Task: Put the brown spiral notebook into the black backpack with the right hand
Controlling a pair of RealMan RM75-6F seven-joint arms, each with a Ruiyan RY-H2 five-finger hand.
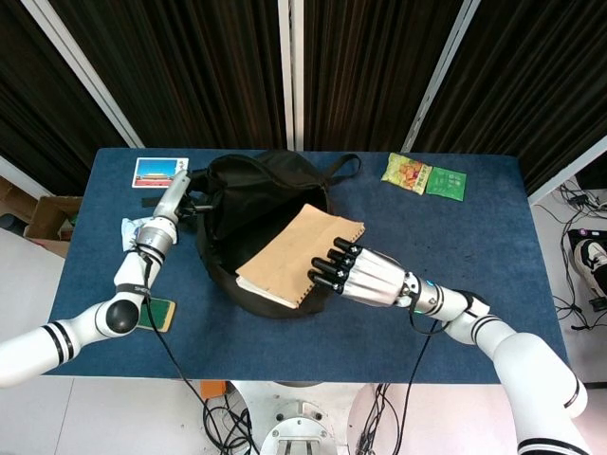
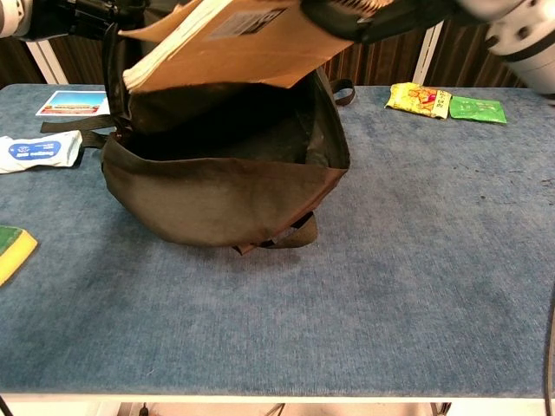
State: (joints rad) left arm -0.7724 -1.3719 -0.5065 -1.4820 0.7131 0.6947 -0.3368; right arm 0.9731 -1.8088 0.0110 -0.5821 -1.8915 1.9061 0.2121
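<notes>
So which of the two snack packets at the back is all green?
The one on the right, the flat green packet, nearest the table's edge. The packet beside it is yellow and green with orange-red patches.

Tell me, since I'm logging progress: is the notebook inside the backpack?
Not yet: the notebook hangs above the open backpack, held by the right hand.

I see my right hand (image 1: 365, 277) with a silver ribbed back and black fingers. Both arms are white with black rings. My left hand (image 1: 174, 197) is silver, and a thin black cable follows it.
</notes>
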